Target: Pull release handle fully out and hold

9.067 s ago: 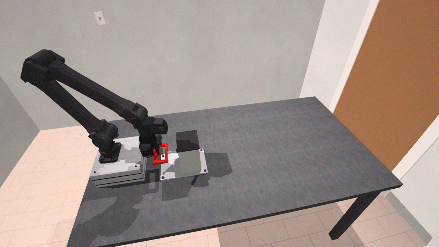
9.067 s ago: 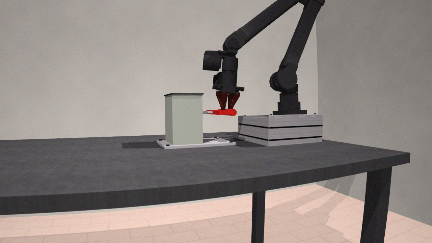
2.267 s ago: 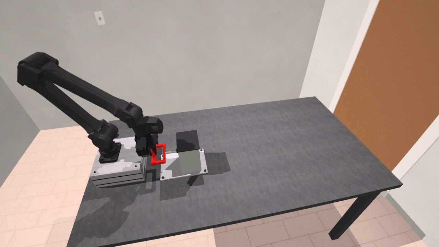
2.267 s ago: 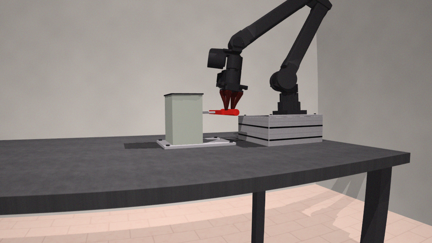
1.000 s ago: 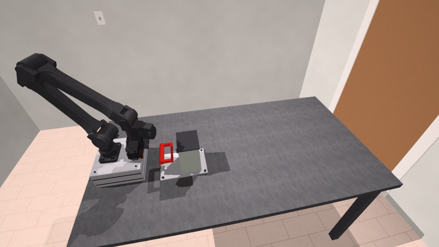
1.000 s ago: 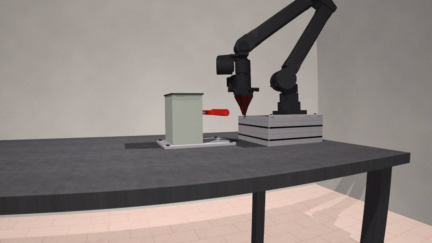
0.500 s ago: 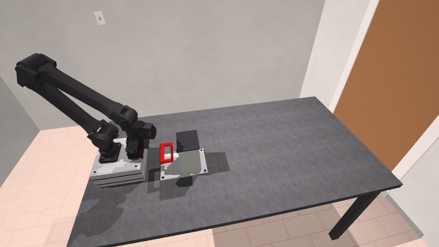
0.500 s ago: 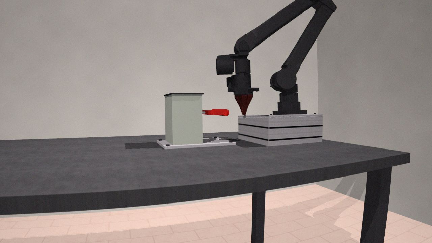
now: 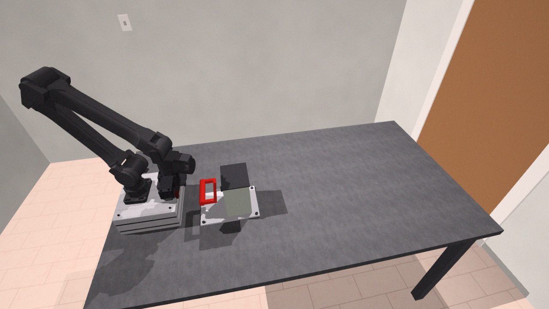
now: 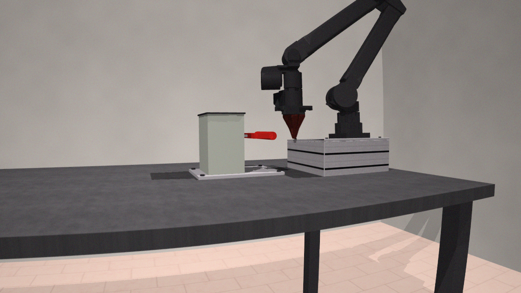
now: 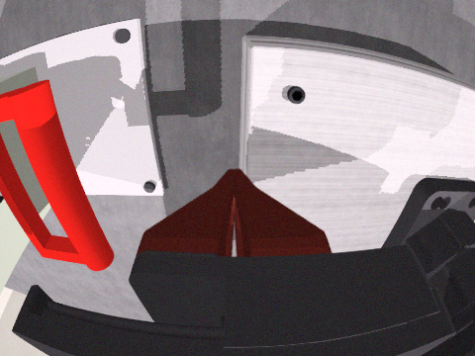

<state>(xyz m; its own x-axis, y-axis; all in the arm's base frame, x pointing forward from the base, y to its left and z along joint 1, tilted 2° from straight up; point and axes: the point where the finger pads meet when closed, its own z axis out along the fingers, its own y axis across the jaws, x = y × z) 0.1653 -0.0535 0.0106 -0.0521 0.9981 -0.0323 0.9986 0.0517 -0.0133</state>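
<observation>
From the top, the black six-joint arm [image 9: 95, 111] [image 10: 338, 32] rises from a layered metal base block [image 9: 147, 222] [image 10: 355, 156] near one end of the dark tabletop [image 9: 345, 184] [image 10: 182, 207]. The red release handle [image 9: 202, 192] [image 10: 265, 135] [image 11: 64, 183], a rectangular loop, lies between the tool [image 9: 176, 194] [image 10: 294, 137] [image 11: 234, 179] and a box-shaped housing [image 9: 237, 201] [image 10: 225, 143] with a dark lid [image 9: 234, 176] [image 10: 221, 113]. The housing stands on a pale mounting plate [image 9: 255, 211] [image 10: 240, 175] [image 11: 111, 163] with dark bolts at its corners. A light switch [image 9: 124, 22] is on the grey wall.

In the exterior view, the handle juts out sideways from the housing, above the plate, its round grip bar outermost. The tool points straight down, its dark red fingers brought together to a point, with nothing between them. It is apart from the handle, on the side toward the arm's base, and its tip comes down by the near edge of the base block; whether they touch, I cannot tell.

In the wrist view, the closed fingertips meet at the middle, with a narrow slit farther up between the fingers. The handle is off to the left side of this view, clear of them, and the block's bolted top lies to the right.

Red handle [image 9: 201, 192] [image 10: 265, 135] [image 11: 66, 183] out of end effector [image 9: 176, 195] [image 10: 294, 138] [image 11: 234, 179].
</observation>
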